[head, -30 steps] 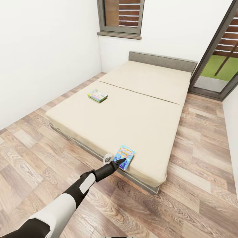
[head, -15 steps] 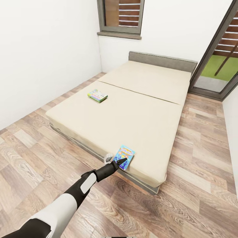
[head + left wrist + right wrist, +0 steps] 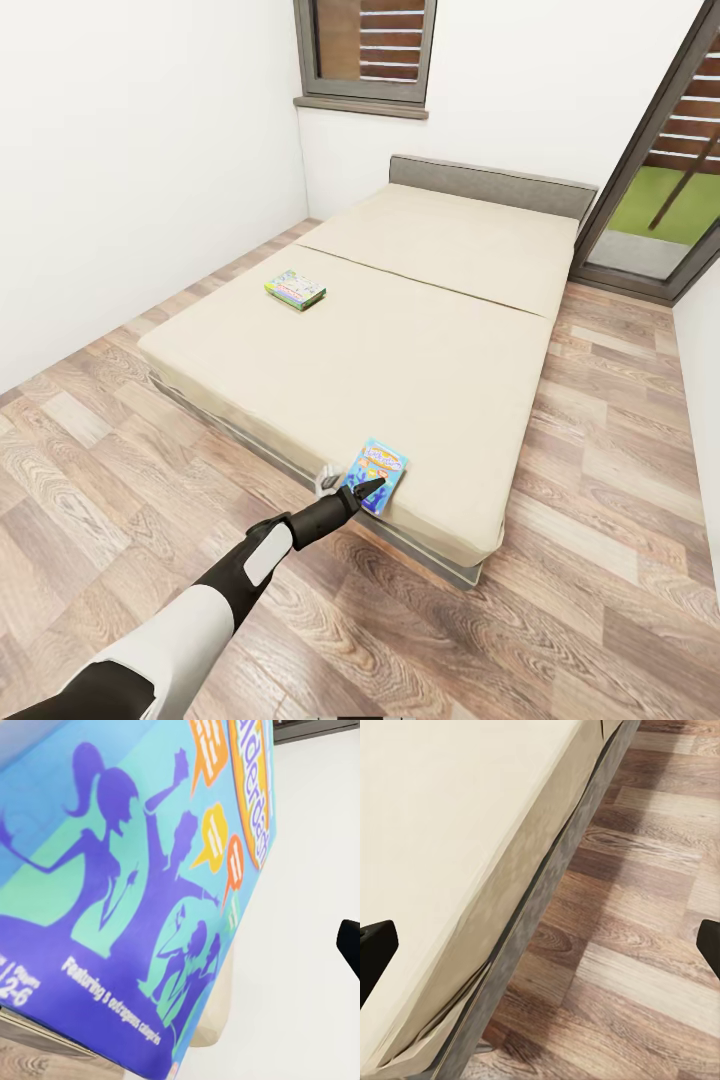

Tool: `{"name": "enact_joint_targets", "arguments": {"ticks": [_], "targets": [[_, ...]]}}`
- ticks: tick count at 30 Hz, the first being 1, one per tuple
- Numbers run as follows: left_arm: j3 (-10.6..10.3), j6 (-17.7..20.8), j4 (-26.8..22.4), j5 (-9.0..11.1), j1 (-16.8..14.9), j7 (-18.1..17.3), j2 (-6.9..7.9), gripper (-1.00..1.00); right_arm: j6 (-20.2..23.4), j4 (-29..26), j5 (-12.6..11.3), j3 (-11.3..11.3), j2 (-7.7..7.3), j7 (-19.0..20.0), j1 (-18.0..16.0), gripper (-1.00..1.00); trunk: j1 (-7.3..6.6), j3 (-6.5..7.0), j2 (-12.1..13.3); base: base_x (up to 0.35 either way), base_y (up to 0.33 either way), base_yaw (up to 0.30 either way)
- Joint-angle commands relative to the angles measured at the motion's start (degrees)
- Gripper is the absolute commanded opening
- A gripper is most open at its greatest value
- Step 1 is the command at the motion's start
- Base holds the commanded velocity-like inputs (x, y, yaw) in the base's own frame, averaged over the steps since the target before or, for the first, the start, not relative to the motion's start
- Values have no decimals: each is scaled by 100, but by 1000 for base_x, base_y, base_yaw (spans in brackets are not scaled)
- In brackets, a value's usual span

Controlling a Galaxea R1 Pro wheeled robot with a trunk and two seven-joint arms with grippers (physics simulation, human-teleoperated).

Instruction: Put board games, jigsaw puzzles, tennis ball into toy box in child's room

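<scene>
Head view shows the left gripper [image 3: 368,490] reaching out to the blue Balderdash box [image 3: 377,475], which lies flat on the near edge of the bed [image 3: 430,330]. One dark finger lies over the near end of the box. I cannot tell if the fingers are apart or pinched on it.

Left wrist view looks right at the Balderdash box [image 3: 135,885], very close, so the arm is low and close to it, likely to grab its edge. The box sticks out a little past the bed edge, which should make it easier to pinch.

Far off on the left side of the bed lies the small yellow and green game [image 3: 295,289].

Right wrist view shows the right gripper [image 3: 540,945] with its fingers wide apart, holding nothing, over the bed side and the wood floor [image 3: 660,907].
</scene>
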Motion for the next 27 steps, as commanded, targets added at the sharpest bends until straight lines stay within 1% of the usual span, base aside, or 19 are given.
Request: {"name": "enact_joint_targets", "arguments": {"ticks": [1,20,21,27], "targets": [[-14,52,-1,60,-3,-3,1,100,48,0,-7,-5,-1,16,-6,100,-1,-4,-2,0,0,0],[-15,52,-20,60,-3,0,-4,100,48,0,-7,-5,-1,16,-6,100,-1,-4,-2,0,0,0],[-15,52,-21,60,-3,1,-5,-100,48,0,-7,-5,-1,16,-7,100,-1,-4,-2,0,0,0],[-15,52,-23,60,-3,4,-9,-100,48,0,-7,-5,-1,16,-6,100,-1,-4,-2,0,0,0]]}}
